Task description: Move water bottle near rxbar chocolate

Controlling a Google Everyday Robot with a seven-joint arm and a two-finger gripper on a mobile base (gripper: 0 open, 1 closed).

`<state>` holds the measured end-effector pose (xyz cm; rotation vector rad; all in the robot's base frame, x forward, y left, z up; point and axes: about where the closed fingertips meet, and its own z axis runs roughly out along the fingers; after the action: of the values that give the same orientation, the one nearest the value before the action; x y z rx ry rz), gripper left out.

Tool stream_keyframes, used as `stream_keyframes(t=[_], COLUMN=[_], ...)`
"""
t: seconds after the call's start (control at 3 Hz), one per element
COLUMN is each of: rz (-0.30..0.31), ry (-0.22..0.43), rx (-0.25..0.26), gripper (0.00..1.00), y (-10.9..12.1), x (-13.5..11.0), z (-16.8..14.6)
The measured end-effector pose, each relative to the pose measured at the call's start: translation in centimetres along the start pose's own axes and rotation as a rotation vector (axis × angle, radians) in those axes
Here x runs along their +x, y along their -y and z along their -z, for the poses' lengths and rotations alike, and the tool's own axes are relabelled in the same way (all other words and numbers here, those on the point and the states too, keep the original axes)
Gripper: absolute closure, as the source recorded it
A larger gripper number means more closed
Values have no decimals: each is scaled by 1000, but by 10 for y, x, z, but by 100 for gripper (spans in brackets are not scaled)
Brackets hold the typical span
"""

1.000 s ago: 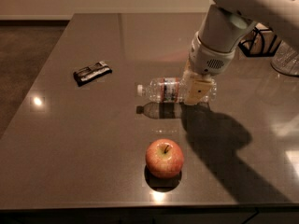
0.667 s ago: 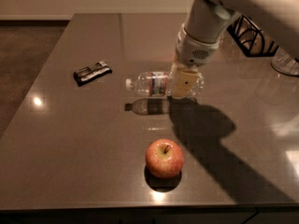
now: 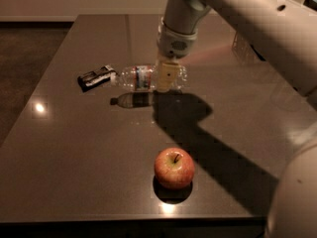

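The water bottle (image 3: 141, 78) is clear and ribbed with a white, blue and red label. It lies horizontal, held just above the table with its cap pointing left. My gripper (image 3: 167, 78) is shut on the bottle's right half, coming down from above. The rxbar chocolate (image 3: 95, 78), a dark flat bar, lies on the table just left of the bottle's cap, almost touching it.
A red apple (image 3: 174, 168) stands near the table's front edge, in front of the gripper. The dark glossy table (image 3: 74, 148) ends at the left and front. My arm (image 3: 247, 19) crosses the upper right. Dim objects sit at the far right.
My gripper has carried the bottle to the left across the table. The cap now lies right beside the dark bar. The apple and the bar have not moved.
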<state>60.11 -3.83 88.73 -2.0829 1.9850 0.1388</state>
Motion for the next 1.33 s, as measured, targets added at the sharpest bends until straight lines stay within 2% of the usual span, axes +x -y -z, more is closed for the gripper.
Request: stream_keyframes(t=[0.33, 0.67, 1.33], rz=[11, 19, -1], ry=[6, -1, 12], rx=[-12, -20, -38], gripper=[100, 83, 36], y=[26, 43, 61], x=[-25, -46, -64], z=[-14, -28, -50])
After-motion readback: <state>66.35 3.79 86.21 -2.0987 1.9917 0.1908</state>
